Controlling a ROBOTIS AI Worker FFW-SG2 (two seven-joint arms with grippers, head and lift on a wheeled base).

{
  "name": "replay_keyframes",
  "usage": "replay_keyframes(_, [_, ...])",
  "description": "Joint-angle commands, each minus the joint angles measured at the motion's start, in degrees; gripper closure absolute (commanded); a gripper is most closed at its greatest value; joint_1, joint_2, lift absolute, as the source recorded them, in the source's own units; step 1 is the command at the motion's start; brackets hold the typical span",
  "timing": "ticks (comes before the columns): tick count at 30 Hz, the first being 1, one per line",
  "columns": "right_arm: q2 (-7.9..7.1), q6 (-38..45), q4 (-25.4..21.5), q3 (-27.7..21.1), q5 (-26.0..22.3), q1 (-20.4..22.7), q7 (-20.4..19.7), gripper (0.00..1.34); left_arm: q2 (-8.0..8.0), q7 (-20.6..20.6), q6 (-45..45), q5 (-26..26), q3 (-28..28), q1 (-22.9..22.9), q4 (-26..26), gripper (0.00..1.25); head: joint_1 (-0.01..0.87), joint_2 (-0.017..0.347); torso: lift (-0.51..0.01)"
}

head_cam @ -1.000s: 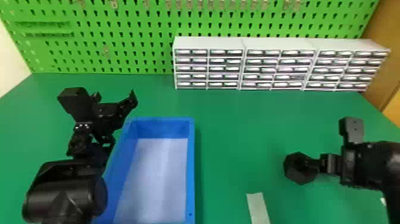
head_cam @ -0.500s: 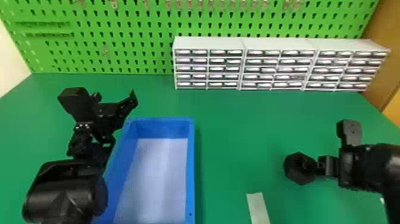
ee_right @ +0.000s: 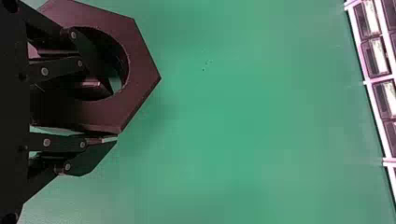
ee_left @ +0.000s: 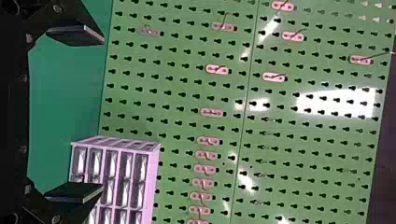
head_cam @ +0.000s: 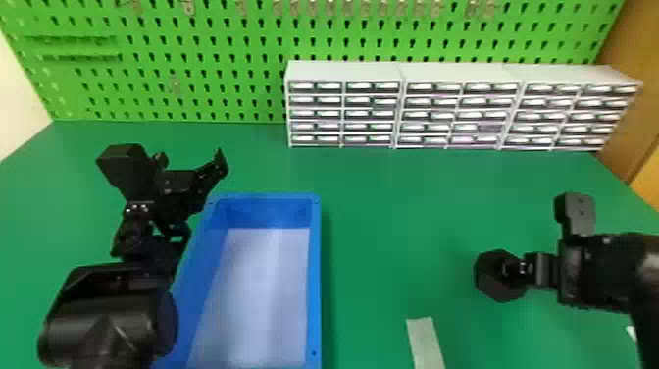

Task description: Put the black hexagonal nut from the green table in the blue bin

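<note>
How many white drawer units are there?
3, side by side in front of the pegboard: the left unit, the middle unit and the right unit.

In the head view, the light is bright and quite even over the desk. The fronts of the drawer units shine with white reflections, and the blue bin has a pale, soft sheen on its bottom. In the left wrist view, strong white glare lies in patches on the pegboard. In the right wrist view, a soft shadow falls beside the black hexagonal nut.
</note>
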Motion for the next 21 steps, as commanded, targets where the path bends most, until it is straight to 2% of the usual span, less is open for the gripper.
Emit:
replay_keyframes(1, [-0.05, -1.3, 0.0, 0.1, -0.7, 0.2, 0.0, 1.01, 0.0, 0.0, 0.0, 0.0, 0.1, 0.1, -0.1, 0.17, 0.686, 0.051, -0.097])
replay_keyframes(11, [-0.49, -4.9, -1.1, 0.8, -3.6, 0.5, 0.0, 1.01, 0.0, 0.0, 0.0, 0.0, 0.2, 0.2, 0.0, 0.17, 0.686, 0.051, -0.097])
replay_keyframes(21, [-0.58, -7.3, -4.0, 1.0, -4.9, 0.7, 0.0, 1.01, 0.0, 0.0, 0.0, -0.1, 0.4, 0.2, 0.1, 0.17, 0.686, 0.051, -0.097])
